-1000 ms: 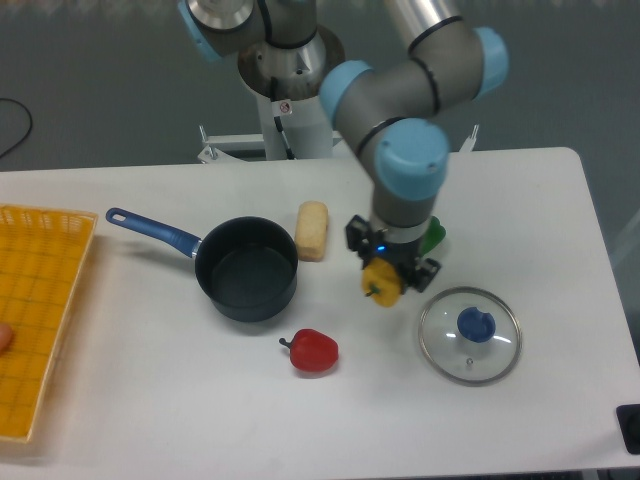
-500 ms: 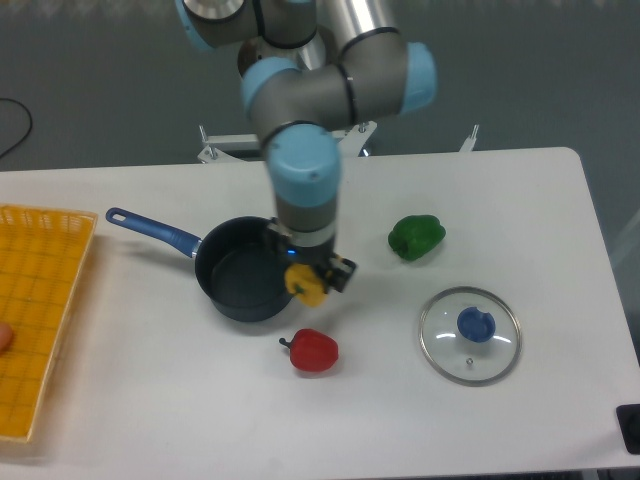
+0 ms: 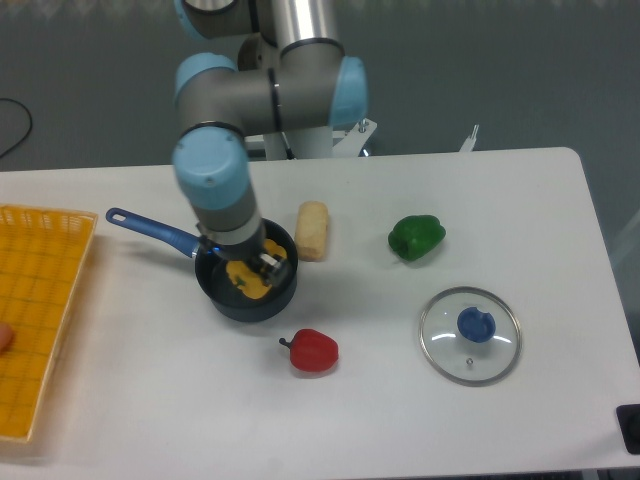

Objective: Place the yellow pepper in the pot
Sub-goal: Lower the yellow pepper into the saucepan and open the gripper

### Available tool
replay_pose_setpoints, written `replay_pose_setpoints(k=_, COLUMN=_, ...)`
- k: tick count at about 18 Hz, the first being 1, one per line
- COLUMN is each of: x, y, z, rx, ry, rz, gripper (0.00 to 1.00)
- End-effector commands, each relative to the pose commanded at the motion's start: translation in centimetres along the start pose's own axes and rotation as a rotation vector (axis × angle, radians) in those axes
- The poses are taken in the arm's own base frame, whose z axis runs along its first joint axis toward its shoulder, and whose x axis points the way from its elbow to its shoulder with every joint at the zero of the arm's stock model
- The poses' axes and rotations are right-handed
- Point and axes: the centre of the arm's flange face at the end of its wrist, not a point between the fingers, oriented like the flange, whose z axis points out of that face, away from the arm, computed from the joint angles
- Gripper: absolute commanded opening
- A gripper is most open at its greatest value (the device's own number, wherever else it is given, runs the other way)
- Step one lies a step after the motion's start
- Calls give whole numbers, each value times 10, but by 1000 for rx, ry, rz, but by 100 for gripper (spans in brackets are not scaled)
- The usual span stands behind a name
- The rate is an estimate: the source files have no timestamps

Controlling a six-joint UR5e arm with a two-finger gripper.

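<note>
The gripper (image 3: pixel 248 272), carried left across the table (image 3: pixel 540 200) within the last second, now hangs over the pot (image 3: pixel 283 295), its fingers clenched on the yellow pepper (image 3: pixel 246 280). A moment ago the pepper was still at the pot's right rim; now it sits inside the opening, so only the release appears to remain. The pepper shows as a glossy yellow-orange lump, partly masked by the fingers, its stem hard to make out; whether it touches the pot floor cannot be told. The pot's blue handle (image 3: pixel 150 228) points far-left. The red pepper (image 3: pixel 314 350), green pepper (image 3: pixel 417 237) and glass lid (image 3: pixel 470 334) lie untouched to the right.
</note>
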Motion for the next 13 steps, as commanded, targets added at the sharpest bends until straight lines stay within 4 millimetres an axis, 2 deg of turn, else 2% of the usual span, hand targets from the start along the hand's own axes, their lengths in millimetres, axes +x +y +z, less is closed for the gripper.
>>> replay_pose_setpoints(k=3, x=8, y=3, z=11, rx=-31, ry=-2, rz=22, gripper=41)
replay_pose_setpoints(k=7, x=13, y=-1, z=16, rx=-45, ry=-6, rz=32, gripper=42)
replay_pose_setpoints(k=11, x=25, y=-7, z=36, rx=-102, ry=-21, rz=58, gripper=42)
replay_pose_setpoints(k=13, x=26, y=-7, z=37, rx=-104, ry=-21, rz=59, gripper=42)
